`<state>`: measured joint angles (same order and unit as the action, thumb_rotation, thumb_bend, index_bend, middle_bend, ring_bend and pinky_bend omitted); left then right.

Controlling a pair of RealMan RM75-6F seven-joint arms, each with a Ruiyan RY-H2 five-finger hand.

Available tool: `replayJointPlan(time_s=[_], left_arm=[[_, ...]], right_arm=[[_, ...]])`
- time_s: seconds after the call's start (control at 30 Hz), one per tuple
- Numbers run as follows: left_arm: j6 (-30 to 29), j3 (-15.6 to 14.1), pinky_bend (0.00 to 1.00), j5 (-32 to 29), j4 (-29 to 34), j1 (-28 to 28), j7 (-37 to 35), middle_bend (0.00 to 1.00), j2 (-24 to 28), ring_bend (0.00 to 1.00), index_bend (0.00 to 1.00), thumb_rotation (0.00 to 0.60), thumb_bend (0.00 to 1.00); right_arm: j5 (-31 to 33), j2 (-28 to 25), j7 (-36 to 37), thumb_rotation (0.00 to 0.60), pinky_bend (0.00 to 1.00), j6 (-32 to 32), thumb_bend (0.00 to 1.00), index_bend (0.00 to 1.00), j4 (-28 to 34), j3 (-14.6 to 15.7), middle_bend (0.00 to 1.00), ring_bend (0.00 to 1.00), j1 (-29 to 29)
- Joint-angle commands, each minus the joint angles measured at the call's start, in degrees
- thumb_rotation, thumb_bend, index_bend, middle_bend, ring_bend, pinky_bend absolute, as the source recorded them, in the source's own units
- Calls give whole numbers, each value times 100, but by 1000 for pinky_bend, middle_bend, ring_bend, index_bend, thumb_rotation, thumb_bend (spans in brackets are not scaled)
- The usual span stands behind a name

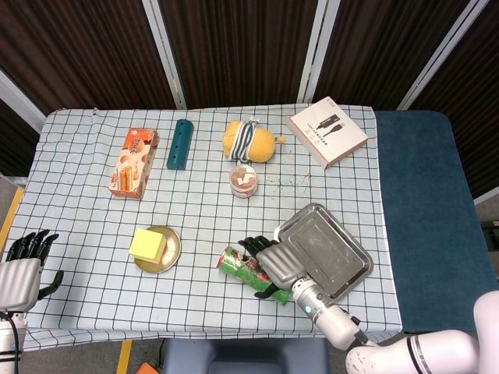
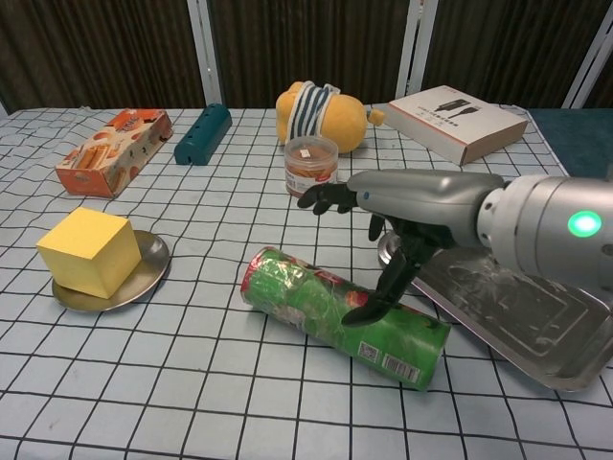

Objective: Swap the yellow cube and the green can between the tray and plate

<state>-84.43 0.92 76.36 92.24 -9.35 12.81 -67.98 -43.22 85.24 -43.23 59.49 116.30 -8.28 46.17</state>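
One green can (image 2: 343,316) lies on its side at lower centre of the checked worktop (image 1: 203,195). The right hand (image 1: 277,263) hovers over it, fingers (image 2: 326,198) spread, holding nothing. One steel tray (image 1: 330,249) sits right. One yellow cube (image 2: 84,251) rests on one plate (image 2: 144,270), left. The left hand (image 1: 22,269), fingers apart, sits at the frame's lower left.

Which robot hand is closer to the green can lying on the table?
The right robot hand. It hovers directly over the green can, fingers spread and one reaching down to its side. The left robot hand sits far away at the table's left edge, beyond the plate with the yellow cube.
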Motion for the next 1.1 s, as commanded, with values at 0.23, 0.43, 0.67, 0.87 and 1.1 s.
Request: replayJointPlan(time_s=[0.23,0.43,0.67,0.87,1.1], left_arm=[[149,18,119,67,89,26,-126,108,115,88,161,600,367],[241,58,120,38,112,44,-214,112,173,88,162,600,367],[312,83,120,86,125,56,-342,119,234,90,173,600,369],[371,90,120,115,143,64,-385,120,260,90,173,600,370],[396,118,120,127,148,83,-437,122,279,91,173,600,368]], right_arm=[[1068,612,-500,600,385,367,98,171,-405,-139,224,241,611],[1453,905,-625,600,394,523,98,243,-700,-168,268,301,837],[1713,1106,-654,600,428,536,98,320,-1007,-152,308,378,998],[1806,1173,-711,600,479,585,98,387,-1136,-66,352,456,1072],[1883,1214,-799,600,550,678,98,444,-1222,-1,397,527,1138]])
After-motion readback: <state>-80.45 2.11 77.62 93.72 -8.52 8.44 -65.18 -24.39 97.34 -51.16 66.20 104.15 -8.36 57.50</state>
